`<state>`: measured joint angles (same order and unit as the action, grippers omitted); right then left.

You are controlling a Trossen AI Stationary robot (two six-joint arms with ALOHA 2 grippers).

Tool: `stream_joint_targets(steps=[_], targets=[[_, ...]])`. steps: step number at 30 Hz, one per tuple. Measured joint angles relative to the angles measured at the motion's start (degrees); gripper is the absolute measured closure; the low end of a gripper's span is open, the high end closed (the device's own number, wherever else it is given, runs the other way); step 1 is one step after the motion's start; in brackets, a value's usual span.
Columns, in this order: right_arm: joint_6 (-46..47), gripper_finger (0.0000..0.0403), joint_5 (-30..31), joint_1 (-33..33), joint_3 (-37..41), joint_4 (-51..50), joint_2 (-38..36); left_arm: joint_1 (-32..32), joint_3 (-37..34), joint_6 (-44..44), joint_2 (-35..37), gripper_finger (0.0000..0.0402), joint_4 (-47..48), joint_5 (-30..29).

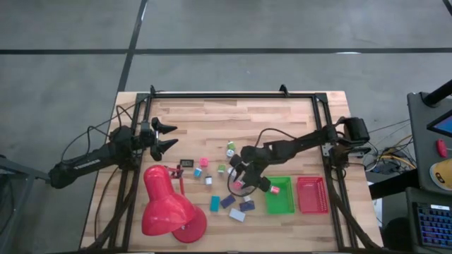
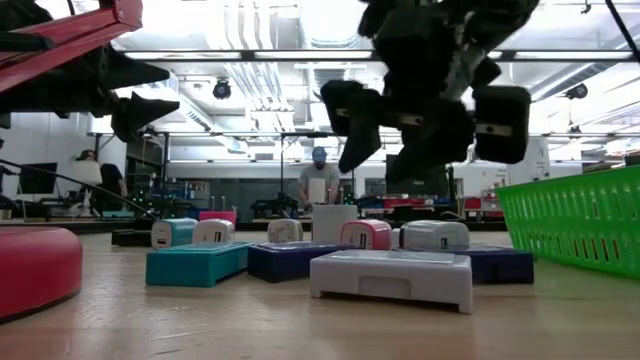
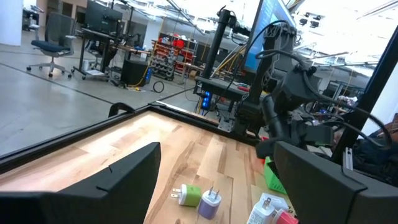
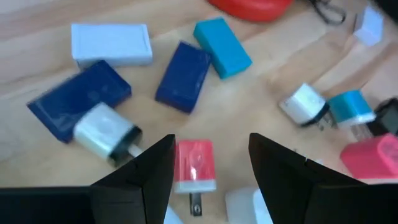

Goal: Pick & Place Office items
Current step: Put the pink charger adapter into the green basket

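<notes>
The office items are small plug-like cubes and flat blocks in pink, white, teal, green and dark blue, lying loose mid-table (image 1: 227,189). My right gripper (image 1: 238,176) hovers open above them. In the right wrist view its fingers stand on either side of a pink cube (image 4: 194,167) lying on the wood, and the low view shows them (image 2: 395,150) well above the pieces. Close by lie a white cube (image 4: 106,134), two dark blue blocks (image 4: 183,76), a teal block (image 4: 222,38) and a white block (image 4: 112,43). My left gripper (image 1: 171,137) waits open near the table's left side.
A big red desk lamp (image 1: 169,204) stands at the near left, its base close to the pieces. A green tray (image 1: 281,201) and a red tray (image 1: 312,195) sit side by side right of the cluster. A black frame (image 1: 233,96) borders the table. People stand in the room behind.
</notes>
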<state>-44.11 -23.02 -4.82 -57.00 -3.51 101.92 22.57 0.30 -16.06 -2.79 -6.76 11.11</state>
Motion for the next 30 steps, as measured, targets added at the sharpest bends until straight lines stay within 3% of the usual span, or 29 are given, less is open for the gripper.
stream_joint_targets(steps=[12,22,28,30], targets=[[3.37,0.0264,0.02,0.52,-7.35,-8.83,5.61,0.00,0.00,0.00,-0.15,0.0082,0.19,0.00],[6.87,0.0266,0.55,0.50,-7.07,-8.27,6.46,0.00,0.02,-0.02,-0.28,0.0082,0.15,0.00],[12.27,0.0256,9.48,0.74,-7.35,-6.15,6.40,0.00,0.00,0.00,-0.28,0.0082,0.15,0.00],[12.46,0.0253,9.95,0.81,-7.42,-6.08,6.31,0.01,0.00,0.00,-0.28,0.0082,0.15,0.00]])
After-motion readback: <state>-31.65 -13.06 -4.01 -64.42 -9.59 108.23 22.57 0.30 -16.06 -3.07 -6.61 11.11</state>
